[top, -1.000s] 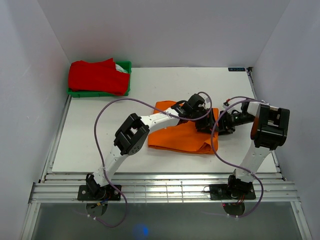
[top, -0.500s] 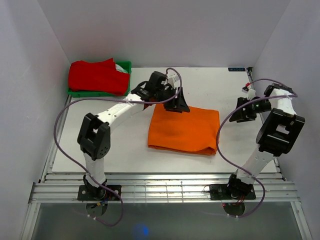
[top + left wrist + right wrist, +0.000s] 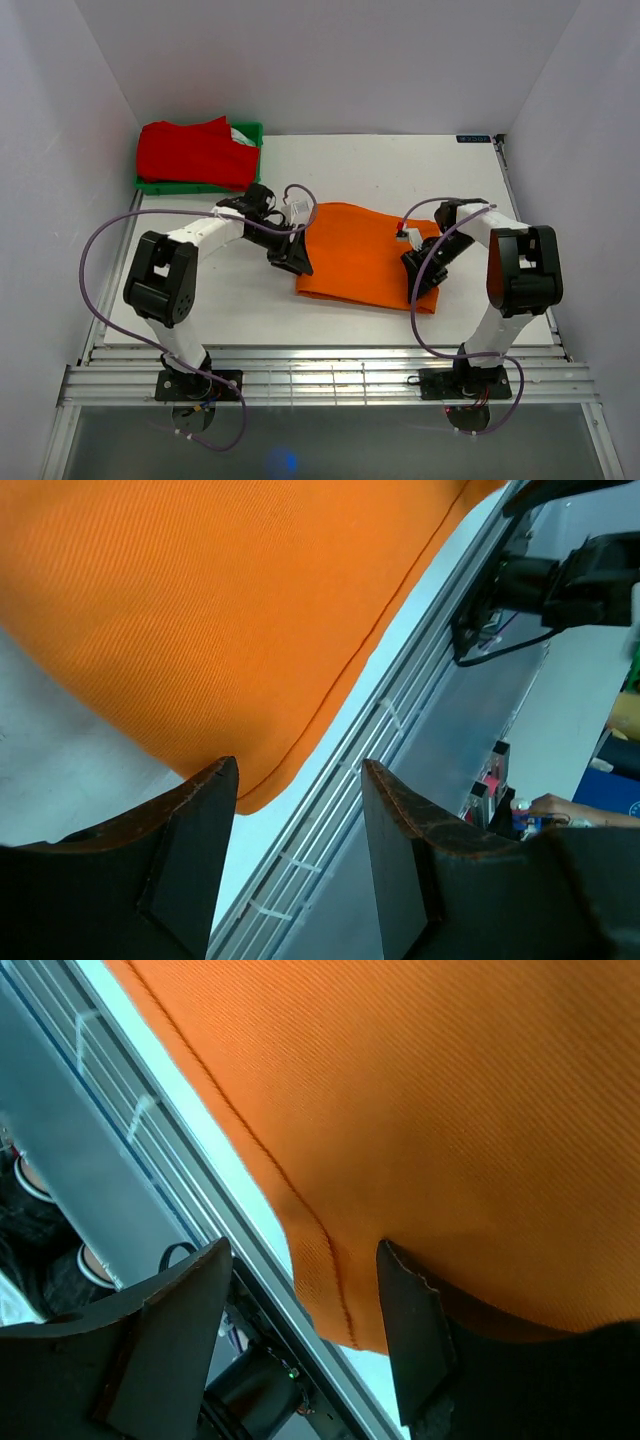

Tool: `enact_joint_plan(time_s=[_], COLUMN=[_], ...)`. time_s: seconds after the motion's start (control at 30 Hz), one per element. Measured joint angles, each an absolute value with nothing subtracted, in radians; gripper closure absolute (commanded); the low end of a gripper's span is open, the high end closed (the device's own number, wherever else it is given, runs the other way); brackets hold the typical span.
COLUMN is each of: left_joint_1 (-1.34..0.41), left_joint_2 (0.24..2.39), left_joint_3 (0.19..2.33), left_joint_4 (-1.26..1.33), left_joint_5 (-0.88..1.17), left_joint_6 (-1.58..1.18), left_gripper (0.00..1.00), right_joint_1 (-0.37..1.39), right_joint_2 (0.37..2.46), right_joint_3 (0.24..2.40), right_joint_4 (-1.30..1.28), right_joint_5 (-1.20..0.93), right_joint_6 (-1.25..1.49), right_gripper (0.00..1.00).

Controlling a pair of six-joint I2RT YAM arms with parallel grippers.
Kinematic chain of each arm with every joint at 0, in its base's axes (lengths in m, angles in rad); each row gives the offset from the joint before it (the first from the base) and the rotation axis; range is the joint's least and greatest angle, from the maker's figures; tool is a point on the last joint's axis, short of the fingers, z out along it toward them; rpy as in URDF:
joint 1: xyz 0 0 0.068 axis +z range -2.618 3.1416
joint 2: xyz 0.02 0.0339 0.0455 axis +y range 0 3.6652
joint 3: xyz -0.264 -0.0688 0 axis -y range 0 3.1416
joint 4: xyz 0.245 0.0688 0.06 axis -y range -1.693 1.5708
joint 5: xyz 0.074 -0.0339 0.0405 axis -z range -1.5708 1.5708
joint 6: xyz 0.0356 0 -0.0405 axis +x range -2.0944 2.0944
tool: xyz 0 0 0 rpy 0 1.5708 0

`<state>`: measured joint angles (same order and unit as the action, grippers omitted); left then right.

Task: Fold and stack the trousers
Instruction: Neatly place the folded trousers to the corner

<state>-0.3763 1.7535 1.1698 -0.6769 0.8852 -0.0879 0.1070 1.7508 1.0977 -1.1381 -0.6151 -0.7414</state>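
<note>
Folded orange trousers (image 3: 360, 258) lie flat in the middle of the white table. My left gripper (image 3: 291, 254) is low at their left edge. In the left wrist view it (image 3: 297, 805) is open, and the near corner of the trousers (image 3: 230, 610) lies just ahead of the left finger (image 3: 190, 860). My right gripper (image 3: 419, 272) is at their near right corner. In the right wrist view it (image 3: 300, 1295) is open with the seamed edge of the trousers (image 3: 420, 1110) lying between the jaws. Its right finger (image 3: 415, 1340) is against the cloth.
A green bin (image 3: 252, 131) at the back left holds red trousers (image 3: 195, 152). The slatted metal rail (image 3: 320, 362) runs along the table's near edge, close to both grippers. White walls close in left, right and back.
My left gripper has come left across the trousers to their left edge. My right gripper has come in from the right onto the near right corner. The trousers lie still.
</note>
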Motion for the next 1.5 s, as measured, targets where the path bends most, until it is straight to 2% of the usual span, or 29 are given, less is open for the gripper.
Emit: enact_joint_plan(time_s=[0.17,0.43,0.77,0.87,1.03,1.1,1.2,1.37,1.5], left_joint_1=[-0.385,-0.385,-0.414,-0.428,-0.447,-0.450,-0.443,-0.423,-0.393], left_joint_2=[1.799,1.987,2.215,2.306,2.432,2.436,2.436,2.436,2.411], left_joint_3=[1.132,1.209,1.522,1.651,1.876,1.903,1.938,1.993,1.968], left_joint_4=[-0.694,-0.636,-0.458,-0.387,-0.353,-0.354,-0.347,-0.347,-0.365], left_joint_5=[0.863,0.878,0.900,0.899,0.874,0.861,0.849,0.837,0.837], left_joint_6=[-0.064,-0.127,-0.285,-0.344,-0.372,-0.366,-0.352,-0.328,-0.307], left_gripper=[0.41,0.43,0.43,0.40,0.34,0.33,0.31,0.30,0.28], right_joint_1=[0.107,0.086,-0.136,-0.172,-0.198,-0.203,-0.196,-0.124,-0.012], right_joint_2=[1.774,1.821,2.024,2.106,2.202,2.193,2.117,1.807,1.601], right_joint_3=[1.038,1.105,1.470,1.626,1.818,1.819,1.751,1.470,1.253], right_joint_4=[-1.100,-1.114,-1.112,-1.067,-0.937,-0.905,-0.876,-0.834,-0.788], right_joint_5=[-0.551,-0.466,-0.338,-0.283,-0.237,-0.250,-0.281,-0.300,-0.262], right_joint_6=[-0.725,-0.690,-0.669,-0.665,-0.651,-0.637,-0.609,-0.593,-0.593], right_gripper=[0.34,0.34,0.33,0.32,0.22,0.15,0.10,0.06,0.08])
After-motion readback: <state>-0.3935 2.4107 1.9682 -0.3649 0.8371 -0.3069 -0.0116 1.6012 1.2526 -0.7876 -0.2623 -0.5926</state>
